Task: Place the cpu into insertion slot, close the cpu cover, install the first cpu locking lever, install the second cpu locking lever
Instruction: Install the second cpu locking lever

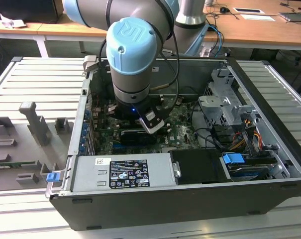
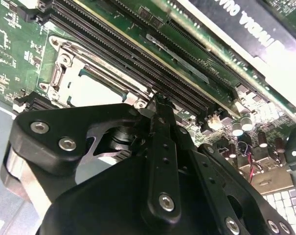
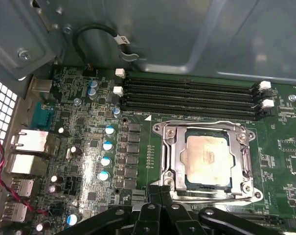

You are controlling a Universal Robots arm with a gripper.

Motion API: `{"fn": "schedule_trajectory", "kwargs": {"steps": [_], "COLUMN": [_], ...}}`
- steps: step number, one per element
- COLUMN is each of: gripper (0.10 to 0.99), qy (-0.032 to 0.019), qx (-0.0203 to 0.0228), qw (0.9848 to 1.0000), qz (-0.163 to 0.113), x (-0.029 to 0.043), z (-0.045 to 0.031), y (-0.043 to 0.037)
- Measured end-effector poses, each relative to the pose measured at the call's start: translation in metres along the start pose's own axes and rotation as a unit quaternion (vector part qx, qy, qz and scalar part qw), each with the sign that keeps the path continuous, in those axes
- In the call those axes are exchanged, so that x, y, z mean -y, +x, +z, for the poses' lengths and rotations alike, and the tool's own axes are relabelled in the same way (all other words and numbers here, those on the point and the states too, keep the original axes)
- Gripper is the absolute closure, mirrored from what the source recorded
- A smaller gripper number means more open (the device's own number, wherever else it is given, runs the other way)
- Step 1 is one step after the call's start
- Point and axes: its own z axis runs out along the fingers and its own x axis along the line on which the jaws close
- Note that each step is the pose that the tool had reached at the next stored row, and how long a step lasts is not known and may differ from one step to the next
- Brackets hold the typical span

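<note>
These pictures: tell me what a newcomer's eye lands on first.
In the exterior view, the grey and pale-blue robot arm plunges into the open black computer case. In the first wrist view, the pale silver-beige square cpu sits in the grey-rimmed insertion slot, the thin grey metal cpu cover framing it.

The open computer case (image 1: 269, 164) leaves free room above the motherboard (image 3: 89, 147). The drive cage (image 1: 225, 107) and loose cables (image 1: 210, 134) crowd the exterior view's right. Empty memory slots (image 3: 192, 98) flank the insertion slot (image 3: 206, 159); capacitors (image 3: 107, 147) stand near.
</note>
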Motion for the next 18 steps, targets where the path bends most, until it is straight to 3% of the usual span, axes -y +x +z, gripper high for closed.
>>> {"fn": "schedule_trajectory", "kwargs": {"steps": [6, 11, 18], "gripper": [0.980, 0.980, 0.980], "qy": [-0.0080, -0.0115, -0.0121], "qx": [0.0007, 0.0008, 0.0010], "qw": [1.0000, 0.9999, 0.9999], "qz": [0.000, 0.000, 0.000], "x": [0.0017, 0.0015, -0.0047], "z": [0.0051, 0.0073, -0.0082], "y": [0.0019, 0.0030, 0.0040]}}
